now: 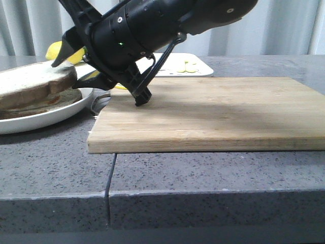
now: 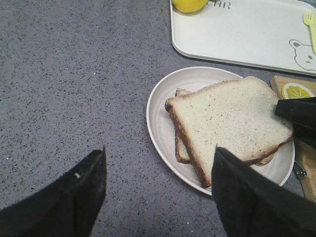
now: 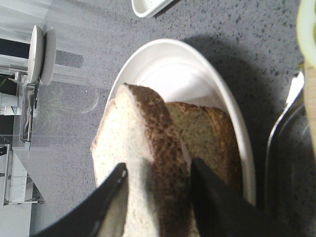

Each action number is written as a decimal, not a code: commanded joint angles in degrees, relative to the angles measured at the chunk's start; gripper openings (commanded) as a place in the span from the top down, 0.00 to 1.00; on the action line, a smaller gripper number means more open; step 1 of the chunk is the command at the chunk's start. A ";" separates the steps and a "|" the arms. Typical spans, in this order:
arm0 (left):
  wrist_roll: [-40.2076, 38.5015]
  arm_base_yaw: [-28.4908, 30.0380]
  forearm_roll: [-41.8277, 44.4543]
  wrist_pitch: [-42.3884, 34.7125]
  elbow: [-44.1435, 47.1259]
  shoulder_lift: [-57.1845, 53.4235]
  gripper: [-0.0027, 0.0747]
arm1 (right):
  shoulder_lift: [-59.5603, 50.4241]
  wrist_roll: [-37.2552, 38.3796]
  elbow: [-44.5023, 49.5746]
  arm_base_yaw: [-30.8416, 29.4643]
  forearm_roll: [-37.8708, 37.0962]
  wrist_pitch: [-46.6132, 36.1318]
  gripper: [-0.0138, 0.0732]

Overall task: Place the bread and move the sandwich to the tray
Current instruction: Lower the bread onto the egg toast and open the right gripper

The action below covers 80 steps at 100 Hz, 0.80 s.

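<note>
The right pincer [image 3: 155,197] is opening around the bread's edge, having laid it onto the sandwich [image 2: 183,148]; the left pincer [image 2: 158,197] is hovering wide.

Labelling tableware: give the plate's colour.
Plain white plate, clearest in the left wrist view.

One round white plate [image 2: 163,133] sits on the desk [image 2: 74,89] with a stack of bread on it: one top slice [image 2: 227,118] plus at least one more beneath [image 2: 181,148], the full number hidden. There is also one white tray [image 2: 247,34], one wooden cutting board [image 1: 213,112], one yellow fruit [image 2: 188,4] and one lemon slice [image 2: 297,91].
</note>
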 commanded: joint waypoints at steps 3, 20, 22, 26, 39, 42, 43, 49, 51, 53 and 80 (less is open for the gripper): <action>0.08 0.07 -0.67 -3.70 -2.04 0.46 0.41 | -3.37 -0.07 -1.63 -0.39 3.71 0.35 0.39; 0.08 0.07 -0.67 -3.70 -2.04 0.46 0.41 | -5.52 -0.13 -1.63 -1.21 3.71 -1.22 0.39; 0.08 0.07 -0.67 -3.70 -2.04 0.46 0.41 | -5.92 -0.13 -1.63 -1.44 3.71 -1.54 0.39; 0.08 0.07 -0.67 -3.70 -2.04 0.46 0.41 | -6.39 -0.28 -1.63 -1.80 3.66 -2.08 0.39; 0.08 0.07 -0.67 -3.70 -2.04 0.46 0.41 | -8.65 -2.12 -1.63 -3.52 2.54 -3.12 0.39; 0.08 0.07 -0.67 -3.70 -2.04 0.46 0.41 | -9.25 -2.48 -1.63 -3.96 2.12 -3.12 0.39; 0.08 0.07 -0.67 -3.70 -2.04 0.46 0.41 | -9.36 -2.61 -1.63 -4.17 1.82 -3.12 0.39; 0.08 0.07 -0.67 -3.70 -2.04 0.46 0.41 | -10.80 -3.11 -1.63 -5.10 0.29 -3.07 0.39; 0.08 0.07 -0.67 -3.70 -2.04 0.46 0.41 | -11.39 -3.18 -1.63 -5.49 -0.58 -3.07 0.39; 0.08 0.07 -0.67 -3.70 -2.04 0.46 0.41 | -11.99 -3.18 -1.63 -5.90 -1.54 -2.99 0.39; 0.08 0.07 -0.67 -3.70 -2.04 0.46 0.41 | -22.21 -3.03 -1.40 -11.88 -23.70 -2.70 0.39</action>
